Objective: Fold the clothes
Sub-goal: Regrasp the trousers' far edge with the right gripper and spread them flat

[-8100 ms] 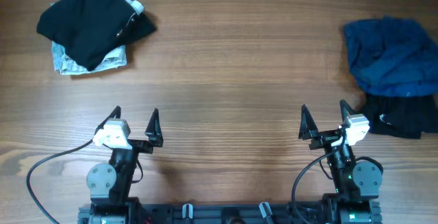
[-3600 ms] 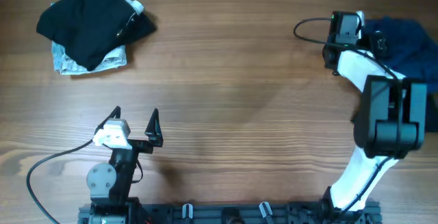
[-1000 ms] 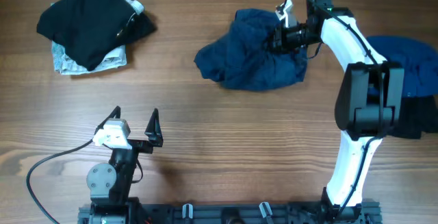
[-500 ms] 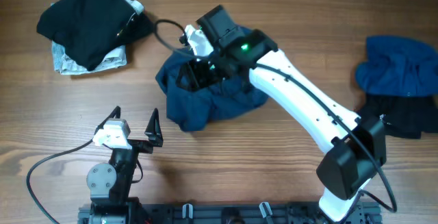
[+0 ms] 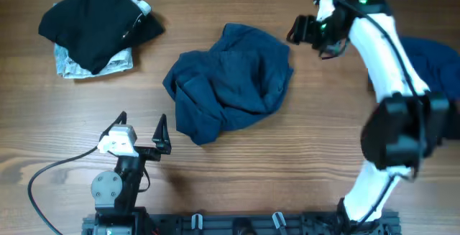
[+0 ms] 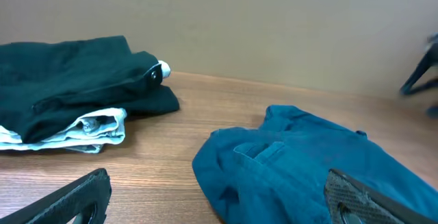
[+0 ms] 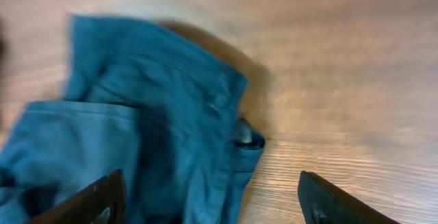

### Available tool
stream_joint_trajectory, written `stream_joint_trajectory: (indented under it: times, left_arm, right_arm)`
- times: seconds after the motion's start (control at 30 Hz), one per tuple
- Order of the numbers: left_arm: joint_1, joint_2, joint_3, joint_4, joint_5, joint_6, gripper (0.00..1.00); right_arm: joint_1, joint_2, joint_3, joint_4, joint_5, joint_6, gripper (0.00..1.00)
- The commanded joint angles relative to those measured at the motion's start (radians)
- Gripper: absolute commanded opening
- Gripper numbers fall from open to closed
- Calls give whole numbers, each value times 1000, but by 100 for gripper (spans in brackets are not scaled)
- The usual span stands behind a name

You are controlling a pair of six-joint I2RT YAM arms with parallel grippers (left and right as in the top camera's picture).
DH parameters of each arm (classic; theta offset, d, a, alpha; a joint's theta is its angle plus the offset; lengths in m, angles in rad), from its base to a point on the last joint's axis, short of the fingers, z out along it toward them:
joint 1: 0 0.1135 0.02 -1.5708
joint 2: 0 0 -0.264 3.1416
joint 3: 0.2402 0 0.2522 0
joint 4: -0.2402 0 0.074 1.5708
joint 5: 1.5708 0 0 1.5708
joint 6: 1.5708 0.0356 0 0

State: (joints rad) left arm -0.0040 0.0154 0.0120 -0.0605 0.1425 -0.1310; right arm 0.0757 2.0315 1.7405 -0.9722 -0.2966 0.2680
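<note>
A crumpled dark blue garment (image 5: 228, 83) lies in the middle of the wooden table. It also shows in the left wrist view (image 6: 308, 169) and in the right wrist view (image 7: 137, 135). My right gripper (image 5: 305, 32) is open and empty, lifted just right of the garment's upper right edge. My left gripper (image 5: 141, 128) is open and empty near the front edge, just left of the garment's lower corner.
A folded black garment (image 5: 97, 19) lies on a pale folded one (image 5: 72, 62) at the back left. More blue clothing (image 5: 438, 59) lies at the right edge, partly hidden by my right arm.
My right gripper dragged the blue garment from the right pile to the table's middle, let go of it and moved back up to the right. The left arm has not moved.
</note>
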Motion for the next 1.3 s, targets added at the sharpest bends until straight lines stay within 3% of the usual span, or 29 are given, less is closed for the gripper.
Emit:
stream_joint_trajectory:
  times: [0.0,0.23,0.5,0.7,0.73,0.77,0.87,0.93,1.0,1.03,1.27]
  left_arm:
    - [3,-5,-6,-3,-6,23,100]
    - [3,-5,-6,-3,-6,23,100]
    - [3,-5,-6,-3,-6,23,100]
    - [3,-5,-6,-3,-6,23,100]
    - [3,-5,-6,-3,-6,23,100]
    - [3,-5,-6,-3,-6,23,100]
    - [3,-5,-6,-3,-6,23,100]
    - [3,-5,-6,-3,-6,23,100]
    - [3,-5,-6,-3,-6,23,100]
    - [3,-5,-6,-3,-6,23,100]
    - [3,-5,-6,-3,-6,23,100]
  right_arm:
    - [6,108,-12,-9,-129,102,80]
    - [17,130,-23,-82,-109,303,75]
    - [40,132,-174,113,-70,389,81]
    - [56,140,-195,190,-93,397,79]
    - [61,140,-195,198,-93,408,76]
    - [73,140,-195,213,-93,422,66]
    - [108,148,-195,235,-93,443,59]
    - [113,151,-195,257,-92,441,45]
    - [113,151,-194,276,-78,438,26]
    - [113,151,-194,285,-76,438,4]
    - [99,34,-11,319,-85,258,4]
